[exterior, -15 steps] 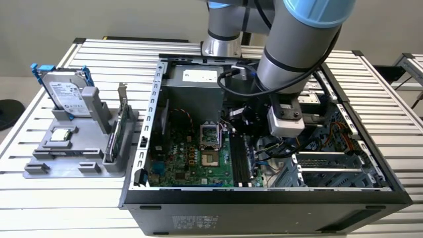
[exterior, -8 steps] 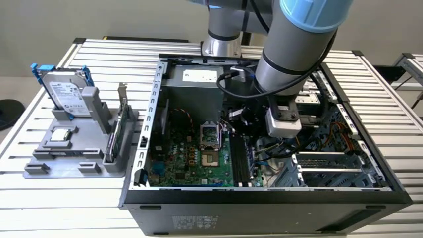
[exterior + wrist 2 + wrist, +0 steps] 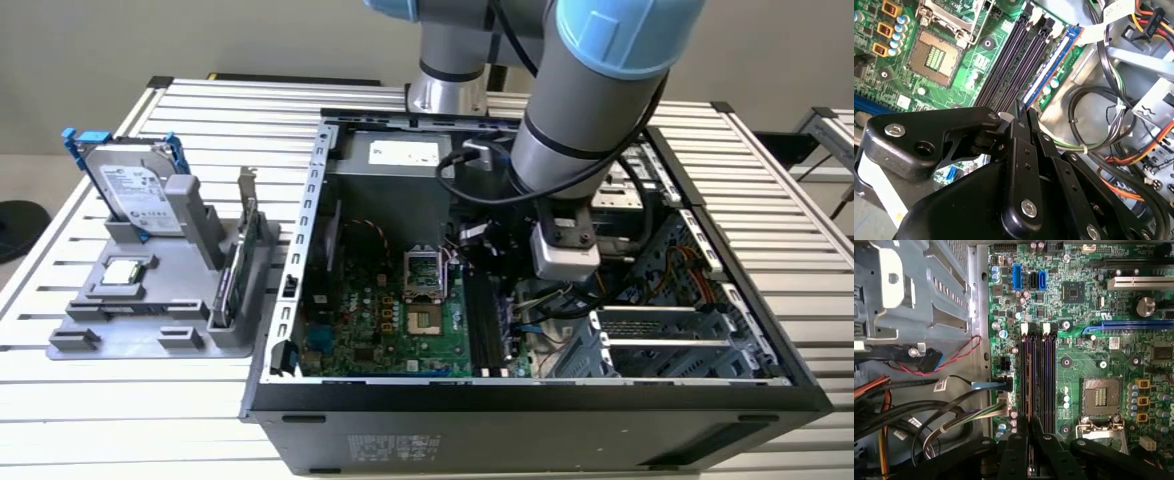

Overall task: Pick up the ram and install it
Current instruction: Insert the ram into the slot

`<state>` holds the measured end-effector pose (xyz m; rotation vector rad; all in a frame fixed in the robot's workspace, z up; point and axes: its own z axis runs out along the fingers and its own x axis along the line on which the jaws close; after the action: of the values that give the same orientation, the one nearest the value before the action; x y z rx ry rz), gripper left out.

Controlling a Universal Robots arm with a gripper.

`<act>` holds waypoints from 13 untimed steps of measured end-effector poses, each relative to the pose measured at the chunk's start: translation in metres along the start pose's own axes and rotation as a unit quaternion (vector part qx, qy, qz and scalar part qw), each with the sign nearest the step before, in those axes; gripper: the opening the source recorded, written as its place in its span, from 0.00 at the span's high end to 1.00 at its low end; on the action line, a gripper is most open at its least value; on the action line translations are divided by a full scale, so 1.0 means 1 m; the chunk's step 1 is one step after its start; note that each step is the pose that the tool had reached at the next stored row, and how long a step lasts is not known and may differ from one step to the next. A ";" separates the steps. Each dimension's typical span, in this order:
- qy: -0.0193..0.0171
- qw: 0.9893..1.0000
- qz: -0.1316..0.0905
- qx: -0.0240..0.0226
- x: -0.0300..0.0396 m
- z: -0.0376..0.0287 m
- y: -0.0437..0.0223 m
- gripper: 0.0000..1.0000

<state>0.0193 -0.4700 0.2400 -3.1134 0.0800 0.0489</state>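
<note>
The long, thin ram stick with its blue label and row of dark chips [image 3: 1050, 66] is held on edge above the black memory slots [image 3: 1038, 380] on the green motherboard [image 3: 380, 325], and the black two-fingered gripper [image 3: 1024, 111] is pinched narrow around its middle, fingertips closed over the top edge. My judgement is that the main risk is a skewed seat: with the hold near the middle only, a downward press could drive one end home while the other end rides high, bending the stick or missing the white end latches [image 3: 1035, 330]. Any sideways drift could also rub the stick against the neighbouring slot, or drag the gripper into the bundle of black and coloured cables [image 3: 1104, 125] lying just beside the slots. The open black computer case [image 3: 534, 400] rests on a ribbed, silver metal tabletop [image 3: 747, 160], with a grey moulded parts holder [image 3: 147, 300] beside it at the exterior view's left, carrying a silver hard drive [image 3: 134, 190] upright. Behind is a plain pale wall.
</note>
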 end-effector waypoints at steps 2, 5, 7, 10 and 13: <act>0.000 1.000 0.000 0.000 0.0001 0.0031 -0.0016 1.00; 0.000 1.000 0.000 -0.002 0.0002 0.0059 -0.0028 1.00; 0.000 1.000 0.000 -0.003 0.0003 0.0089 -0.0037 1.00; 0.000 1.000 0.000 -0.003 0.0004 0.0098 -0.0035 1.00; -0.001 1.000 0.000 -0.003 0.0011 0.0098 -0.0031 1.00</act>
<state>0.0202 -0.4667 0.2302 -3.1197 0.0801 0.0515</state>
